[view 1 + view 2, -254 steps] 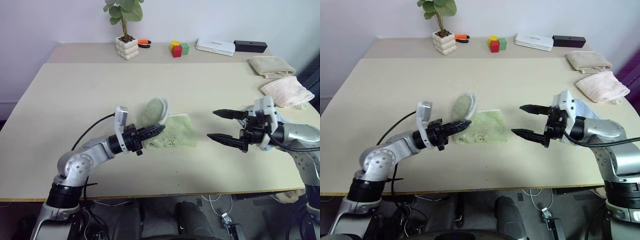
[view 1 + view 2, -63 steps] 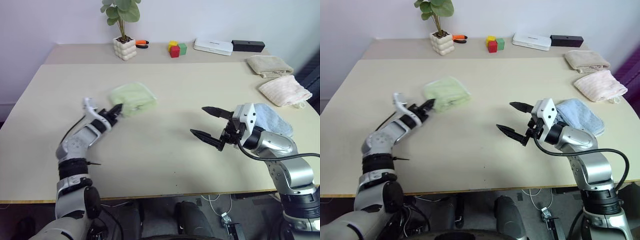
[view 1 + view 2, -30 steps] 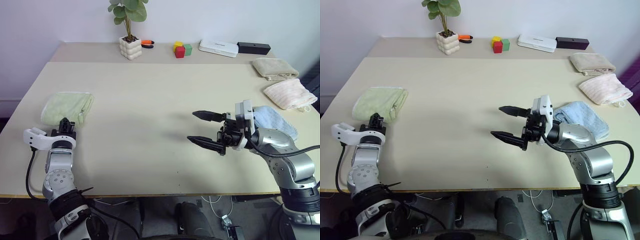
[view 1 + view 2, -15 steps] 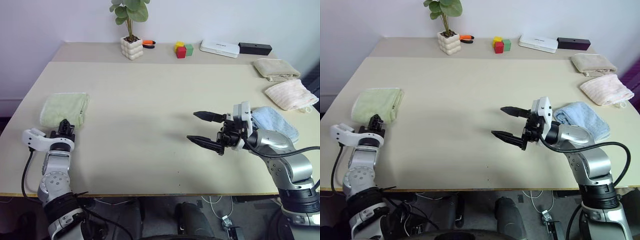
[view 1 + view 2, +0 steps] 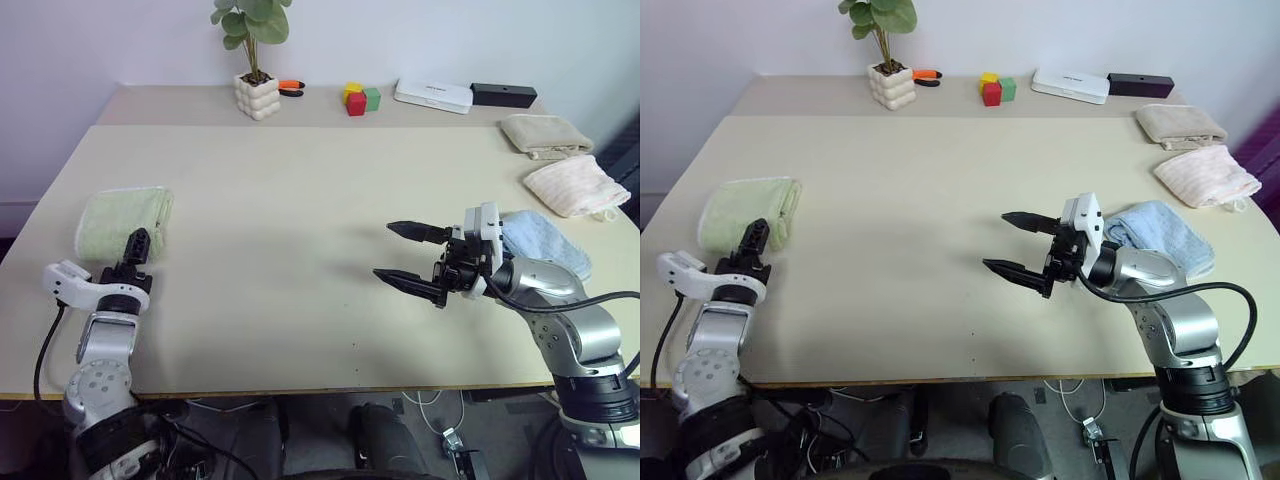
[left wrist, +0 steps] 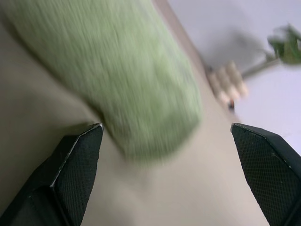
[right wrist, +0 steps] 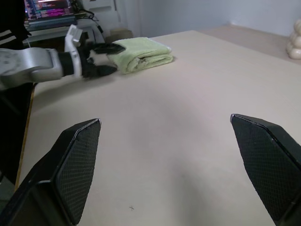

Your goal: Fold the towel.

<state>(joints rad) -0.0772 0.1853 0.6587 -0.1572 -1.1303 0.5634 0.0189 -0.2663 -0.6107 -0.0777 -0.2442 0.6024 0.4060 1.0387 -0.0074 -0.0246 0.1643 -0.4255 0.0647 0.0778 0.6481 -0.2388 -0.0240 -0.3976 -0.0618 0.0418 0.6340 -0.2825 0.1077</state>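
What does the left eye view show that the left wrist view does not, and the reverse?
Left eye view alone: the right gripper, open above the beige table; a light blue cloth, folded beige and pink towels, coloured blocks, a white box and a black box. Left wrist view alone: a close look between the left gripper's wide-apart black fingers. Both: the folded light green terry towel, lying free on the table, and the potted plant.

Both eye views look down from above the table's (image 5: 300, 200) near edge. The left wrist view sits close to the towel (image 6: 117, 80); the right wrist view faces leftward, sharing it.
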